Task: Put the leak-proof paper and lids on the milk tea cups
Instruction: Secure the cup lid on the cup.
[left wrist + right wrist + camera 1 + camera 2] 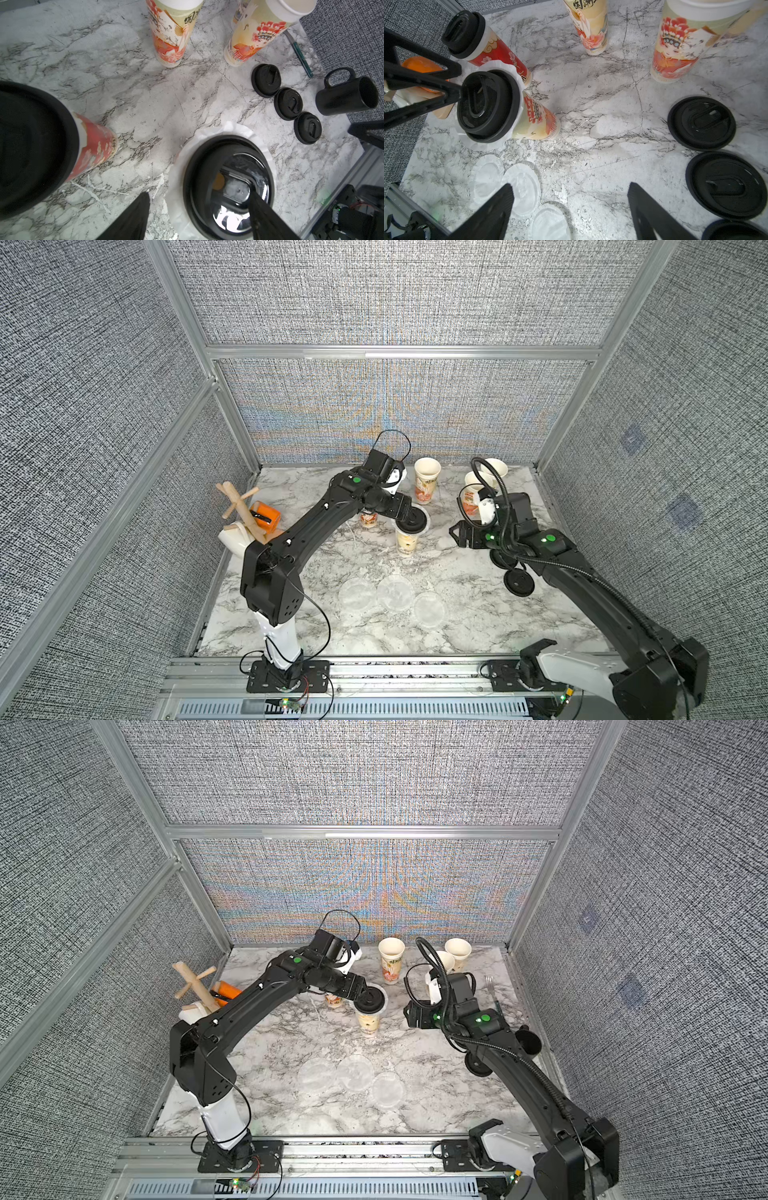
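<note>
**A:** What lies nearest on the marble table point(498, 626)?

**B:** Three discs point(395, 592). They are thin, round, milky and crinkled at the rim, lying flat in a loose cluster.

**A:** And beyond them?

**B:** A tapered paper cup point(406, 545) stands upright mid-table. A fourth disc point(232, 128) covers its mouth, and its frill shows all round a glossy black lid point(199, 166) seated on top.

**A:** The left gripper point(198, 194)?

**B:** Its arm reaches forward, bent at the elbow, with the wrist tipped down over that lid. The jaws are spread wide and grasp nothing. One finger crosses the lid's top and the other sits outside its rim; whether either touches, I cannot tell.

**A:** The right gripper point(570, 186)?

**B:** Also wide apart and empty. It hangs above bare marble between the discs and three loose lids point(702, 122).

**A:** Farther back?

**B:** A lidded red cup point(500, 52) stands just behind the first. Three open cups point(427, 481) stand by the far edge.
</note>
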Robot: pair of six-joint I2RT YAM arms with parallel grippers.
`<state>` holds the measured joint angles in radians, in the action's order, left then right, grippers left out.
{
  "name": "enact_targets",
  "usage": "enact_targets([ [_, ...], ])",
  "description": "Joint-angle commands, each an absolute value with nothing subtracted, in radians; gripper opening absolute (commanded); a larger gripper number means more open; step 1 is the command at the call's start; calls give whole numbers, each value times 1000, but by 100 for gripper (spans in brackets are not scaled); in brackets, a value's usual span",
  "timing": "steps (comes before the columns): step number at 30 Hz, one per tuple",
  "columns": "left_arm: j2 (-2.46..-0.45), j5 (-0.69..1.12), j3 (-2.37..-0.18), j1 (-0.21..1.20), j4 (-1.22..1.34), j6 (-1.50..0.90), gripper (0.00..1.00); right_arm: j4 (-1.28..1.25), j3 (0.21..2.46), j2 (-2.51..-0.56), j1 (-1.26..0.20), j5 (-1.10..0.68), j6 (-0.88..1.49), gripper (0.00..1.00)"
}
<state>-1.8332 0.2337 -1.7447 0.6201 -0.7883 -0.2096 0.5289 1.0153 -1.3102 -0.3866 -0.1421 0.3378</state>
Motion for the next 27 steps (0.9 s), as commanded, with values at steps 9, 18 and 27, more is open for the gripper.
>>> enact_targets([
  [9,-1870,173,-1764,626,-835,-188,76,486,990,-1287,-382,-147,341,88],
  [18,-1873,143,-1767,626,-878,-171,76,477,989,-1299,-382,-158,341,88],
  [27,-1875,137,-1793,626,-893,-167,76,453,1008,-1342,-384,-195,339,84],
])
